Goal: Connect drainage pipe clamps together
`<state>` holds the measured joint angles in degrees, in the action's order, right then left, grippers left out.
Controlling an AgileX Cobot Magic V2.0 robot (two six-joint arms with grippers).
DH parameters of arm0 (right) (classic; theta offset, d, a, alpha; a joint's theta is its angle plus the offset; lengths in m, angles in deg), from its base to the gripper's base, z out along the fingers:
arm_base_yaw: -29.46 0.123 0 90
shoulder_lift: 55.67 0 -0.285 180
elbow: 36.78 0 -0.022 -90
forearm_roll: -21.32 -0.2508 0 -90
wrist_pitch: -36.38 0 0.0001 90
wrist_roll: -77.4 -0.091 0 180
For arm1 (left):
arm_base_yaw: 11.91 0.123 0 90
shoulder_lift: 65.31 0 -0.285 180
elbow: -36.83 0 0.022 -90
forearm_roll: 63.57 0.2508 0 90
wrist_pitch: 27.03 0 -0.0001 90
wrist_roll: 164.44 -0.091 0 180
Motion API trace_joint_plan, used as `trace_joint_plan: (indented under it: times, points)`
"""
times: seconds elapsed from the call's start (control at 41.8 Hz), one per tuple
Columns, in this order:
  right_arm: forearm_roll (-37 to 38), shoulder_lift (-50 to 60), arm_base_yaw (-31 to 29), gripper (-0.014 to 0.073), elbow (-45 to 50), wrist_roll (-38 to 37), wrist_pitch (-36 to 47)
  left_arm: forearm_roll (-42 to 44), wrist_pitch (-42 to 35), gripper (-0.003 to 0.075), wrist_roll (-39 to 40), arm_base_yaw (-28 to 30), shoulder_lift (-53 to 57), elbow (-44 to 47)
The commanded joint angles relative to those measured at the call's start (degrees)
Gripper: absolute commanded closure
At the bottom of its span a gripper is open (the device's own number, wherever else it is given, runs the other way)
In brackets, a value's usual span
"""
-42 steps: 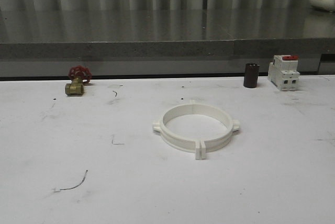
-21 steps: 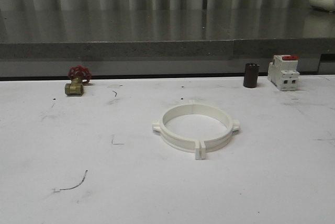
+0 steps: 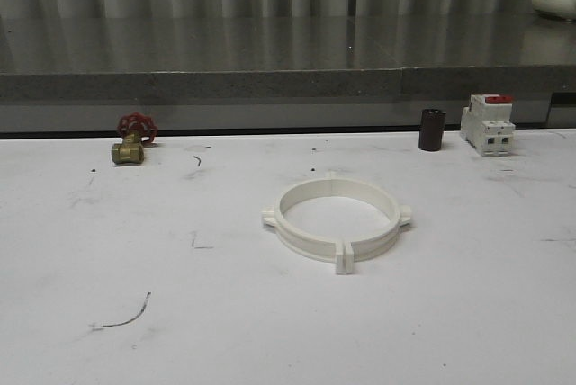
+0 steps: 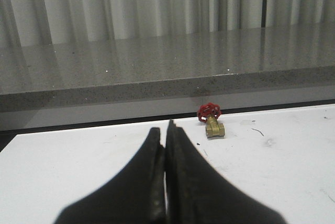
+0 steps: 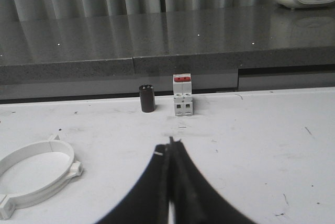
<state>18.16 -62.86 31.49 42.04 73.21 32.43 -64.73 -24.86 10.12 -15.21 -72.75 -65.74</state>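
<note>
The joined drainage pipe clamps [image 3: 337, 219] lie flat near the middle of the white counter [image 3: 180, 331], with bare surface on every side and a wide open stretch toward the near edge. Along the far edge stand a brass valve [image 3: 131, 139] near the left corner and a dark cylinder [image 3: 432, 129] beside a white breaker [image 3: 488, 124] near the right corner, all well apart from the ring.

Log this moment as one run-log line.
clamps: joined as ring, on table | left end effector: shut, empty | right end effector: shut, empty | both clear of ring
</note>
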Motion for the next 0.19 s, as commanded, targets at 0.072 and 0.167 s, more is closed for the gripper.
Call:
trace_joint_plan:
  times: [0.072, 0.167]
  points:
    - [0.3, 0.9, 0.3, 0.0663, -0.3, 0.1, 4.7, -0.1, -5.0, 0.0741, 0.1, 0.1, 0.5, 1.4]
    - [0.3, 0.9, 0.3, 0.0663, -0.3, 0.1, 4.7, -0.1, -5.0, 0.0741, 0.1, 0.1, 0.5, 1.4]
